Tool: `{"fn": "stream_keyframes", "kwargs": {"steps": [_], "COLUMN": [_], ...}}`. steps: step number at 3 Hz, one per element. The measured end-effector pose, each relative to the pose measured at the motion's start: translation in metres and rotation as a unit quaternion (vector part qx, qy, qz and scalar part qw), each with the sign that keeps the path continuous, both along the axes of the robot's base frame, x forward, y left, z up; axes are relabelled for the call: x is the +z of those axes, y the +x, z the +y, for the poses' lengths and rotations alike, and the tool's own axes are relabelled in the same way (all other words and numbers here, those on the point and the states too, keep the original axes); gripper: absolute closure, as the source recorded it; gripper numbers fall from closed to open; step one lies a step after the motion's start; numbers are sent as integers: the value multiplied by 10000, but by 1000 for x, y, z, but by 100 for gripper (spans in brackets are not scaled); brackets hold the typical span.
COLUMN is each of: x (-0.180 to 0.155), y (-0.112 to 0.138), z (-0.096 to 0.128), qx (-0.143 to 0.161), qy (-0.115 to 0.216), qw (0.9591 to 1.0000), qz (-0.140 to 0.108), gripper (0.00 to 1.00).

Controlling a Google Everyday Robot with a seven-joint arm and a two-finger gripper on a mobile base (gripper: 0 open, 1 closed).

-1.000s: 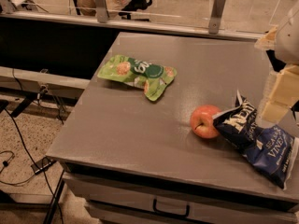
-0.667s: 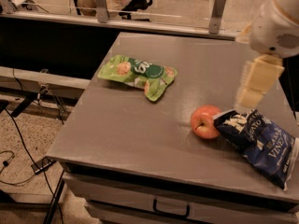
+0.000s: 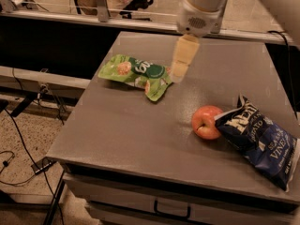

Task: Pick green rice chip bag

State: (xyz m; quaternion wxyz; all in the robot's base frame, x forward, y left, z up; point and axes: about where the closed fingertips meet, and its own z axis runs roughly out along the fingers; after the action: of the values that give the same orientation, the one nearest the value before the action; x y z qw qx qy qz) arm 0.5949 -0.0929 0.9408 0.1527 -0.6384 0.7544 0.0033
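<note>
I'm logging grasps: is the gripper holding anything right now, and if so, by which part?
Nothing appears held. The gripper hangs at the end of the green chip bag nearest the apple; the bag lies on the table.

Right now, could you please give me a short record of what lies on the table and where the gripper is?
target: green rice chip bag, crumpled, lying flat on the far left part of the table
gripper: gripper at the bag's right end, pointing down; whether it touches the bag cannot be told
other things: apple near the right side; dark blue chip bag against the apple's right side
task state: bag lies on the table, not yet picked
</note>
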Motion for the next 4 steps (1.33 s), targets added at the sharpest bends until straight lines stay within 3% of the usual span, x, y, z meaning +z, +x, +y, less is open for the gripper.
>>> {"fn": "stream_keyframes", "kwargs": {"steps": [1, 2, 3, 4], "x": [-22, -45, -64, -92], "y": [44, 69, 84, 86], "z": [58, 99, 116, 124], "qx": [26, -10, -85, -180], "qy": [166, 276, 229, 165], "qw": [9996, 9988, 9989, 9977], "qz": [226, 406, 401, 625], "gripper": [0, 0, 18, 49]}}
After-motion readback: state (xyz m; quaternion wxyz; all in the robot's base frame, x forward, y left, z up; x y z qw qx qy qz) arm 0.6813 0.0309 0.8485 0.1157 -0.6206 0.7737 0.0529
